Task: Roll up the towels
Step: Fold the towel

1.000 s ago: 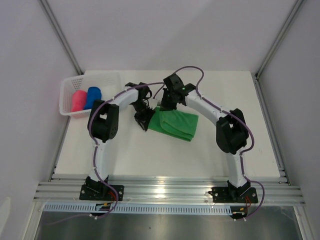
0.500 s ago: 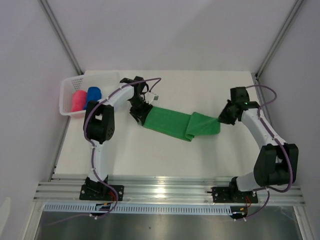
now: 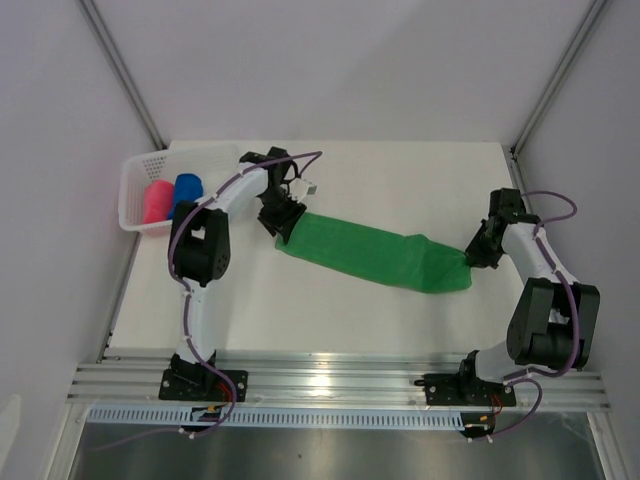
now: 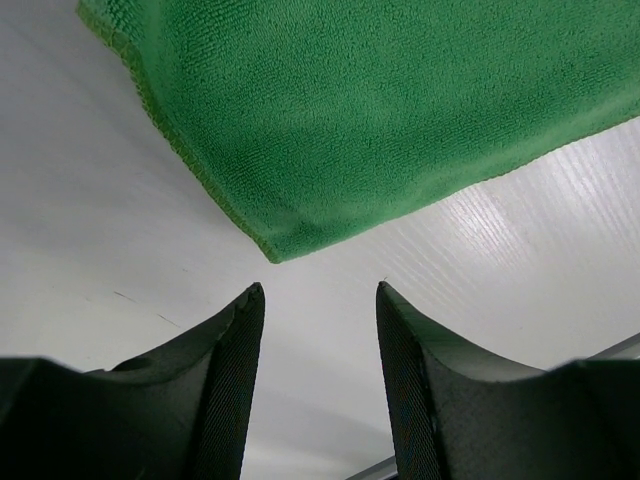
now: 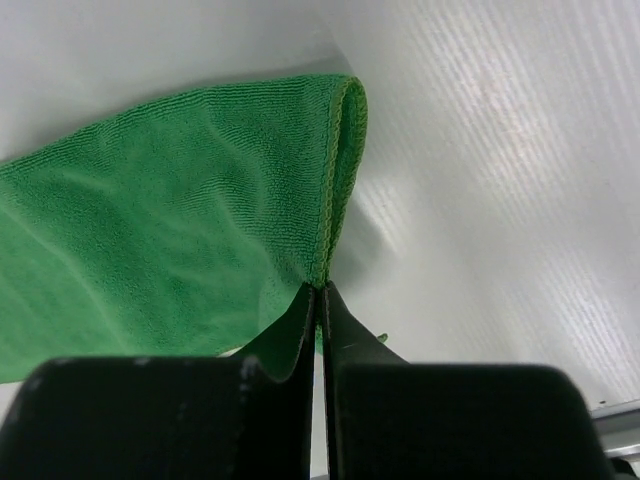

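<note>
While the right claw [image 5: 318, 290] pinched one end of the green towel [image 3: 375, 257], which stretched long across the white tabletop [image 3: 400, 190], the left claw [image 4: 320, 290] stood spread and empty just off its other corner, and the pink towel [image 3: 156, 202] and blue towel [image 3: 186, 193] sat rolled in the basket [image 3: 135, 195].
</note>
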`<state>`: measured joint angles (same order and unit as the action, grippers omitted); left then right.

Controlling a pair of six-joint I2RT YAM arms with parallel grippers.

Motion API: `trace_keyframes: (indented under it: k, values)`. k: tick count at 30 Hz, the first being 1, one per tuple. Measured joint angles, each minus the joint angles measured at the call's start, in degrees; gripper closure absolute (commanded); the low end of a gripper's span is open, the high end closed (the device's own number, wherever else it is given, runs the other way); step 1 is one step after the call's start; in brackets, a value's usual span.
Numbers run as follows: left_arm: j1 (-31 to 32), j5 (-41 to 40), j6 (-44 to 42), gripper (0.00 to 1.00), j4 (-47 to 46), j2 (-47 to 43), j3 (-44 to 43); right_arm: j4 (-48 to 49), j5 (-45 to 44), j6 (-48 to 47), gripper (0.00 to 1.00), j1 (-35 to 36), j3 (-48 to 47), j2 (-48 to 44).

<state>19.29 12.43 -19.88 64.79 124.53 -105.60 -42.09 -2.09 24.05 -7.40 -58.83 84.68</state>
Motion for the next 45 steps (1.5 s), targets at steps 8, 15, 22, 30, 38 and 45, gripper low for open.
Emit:
trace_keyframes:
  k: [8, 15, 22, 30, 38, 45]
  values:
    - [-0.04, -0.31, -0.72, 0.49, -0.59, 0.07, 1.05, -0.5, -1.36, -3.08, 0.65, -5.55, 0.13, 2.62]
    - [0.28, -0.63, -8.13, 0.45, -2.34, -4.61, 8.0, -1.38, -1.88, -3.93, 0.55, -9.75, 0.2, 3.54]
    - [6.1, -8.68, -25.2, 0.41, -12.87, -16.26, 23.56, -1.7, 1.7, -1.86, 0.58, -9.66, 3.76, -0.22]
    - [9.18, -12.76, -34.77, 0.37, -20.02, -15.23, 26.08, 0.7, 6.47, 3.43, 0.59, -9.62, 12.72, 0.83]
    - [9.6, -14.91, -36.06, 0.52, -20.7, -10.05, 24.7, 1.42, 6.62, 4.79, 0.67, -9.64, 13.31, 1.46]
    - [9.7, -14.95, -36.06, 0.96, -17.27, -8.13, 22.21, 2.21, 6.93, 4.59, 0.94, -9.73, 13.64, 1.49]
